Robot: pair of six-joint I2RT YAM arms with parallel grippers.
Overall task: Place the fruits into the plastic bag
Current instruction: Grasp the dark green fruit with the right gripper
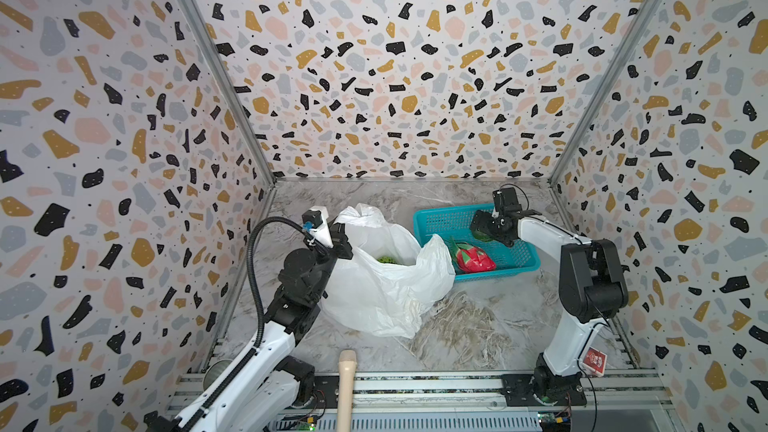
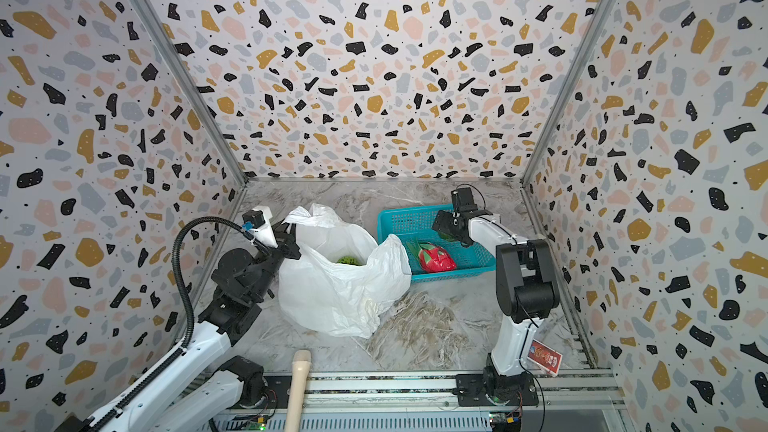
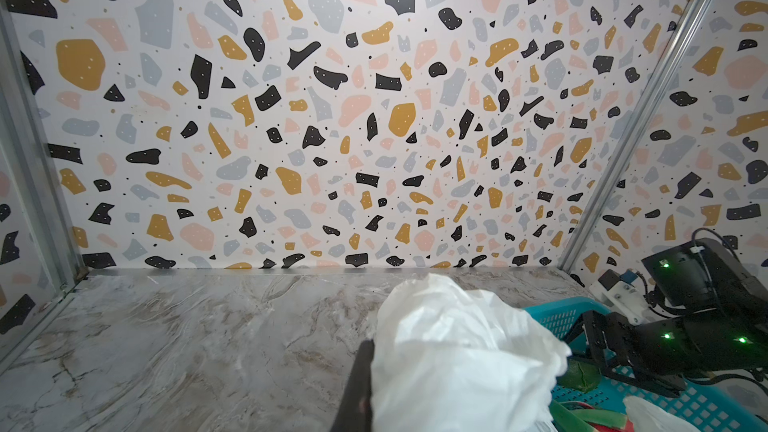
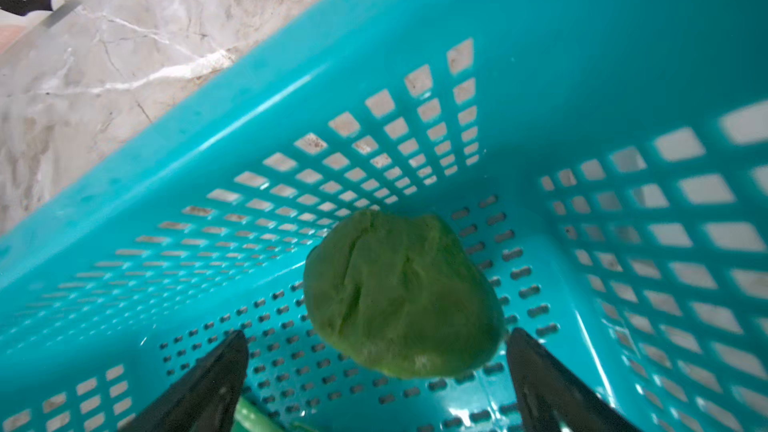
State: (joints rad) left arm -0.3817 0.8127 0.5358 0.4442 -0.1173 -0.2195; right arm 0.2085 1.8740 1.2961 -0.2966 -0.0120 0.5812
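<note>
The white plastic bag (image 1: 386,284) (image 2: 340,288) stands open at middle left, with a bumpy green fruit (image 1: 386,260) inside. My left gripper (image 1: 338,238) (image 3: 374,401) is shut on the bag's near-left rim and holds it up. Only one dark finger (image 3: 357,388) shows beside the white film (image 3: 457,359). To the right, the teal basket (image 1: 440,218) (image 4: 623,76) holds a red dragon fruit (image 1: 473,258) (image 2: 436,259) and a smooth green fruit (image 4: 403,297). My right gripper (image 1: 484,228) (image 4: 377,336) is low in the basket, open, its fingers on either side of the green fruit without touching it.
Patterned walls close in the marble table (image 1: 478,326) on three sides. A wooden handle (image 1: 347,384) pokes in over the front rail. A red card pack (image 1: 592,363) leans at the right arm's base. The bag's edge overlaps the basket's left corner.
</note>
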